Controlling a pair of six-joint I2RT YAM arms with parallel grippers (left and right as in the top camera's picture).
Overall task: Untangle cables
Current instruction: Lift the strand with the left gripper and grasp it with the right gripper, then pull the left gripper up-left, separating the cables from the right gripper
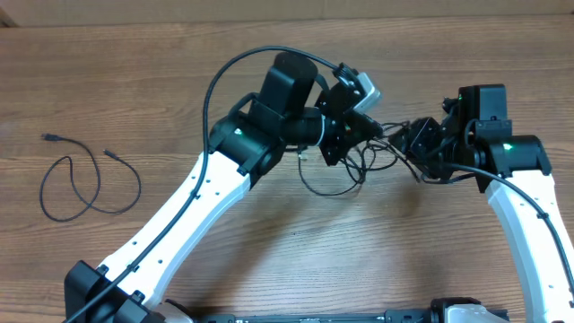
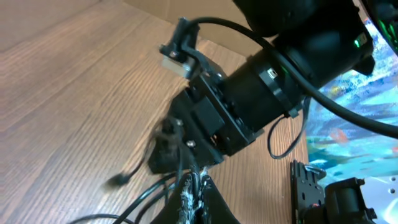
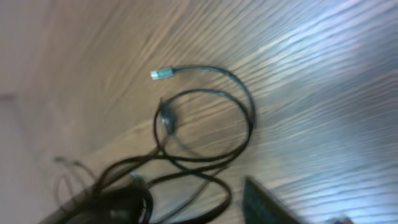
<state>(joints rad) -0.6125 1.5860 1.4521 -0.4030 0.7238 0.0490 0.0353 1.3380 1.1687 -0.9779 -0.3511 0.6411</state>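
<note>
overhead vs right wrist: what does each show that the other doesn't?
Overhead only: the left arm and right arm meeting mid-table, and a separate cable lying alone out on the left arm's side.
Right wrist only: close detail of a silver-tipped plug and the cable loop beside it lying on the wood.
Both: the tangled cables and the wooden table.

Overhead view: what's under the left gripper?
Black cable loops spill out from beneath the left gripper onto the wooden table. How the strands cross directly underneath cannot be seen, because the gripper body covers them.
</note>
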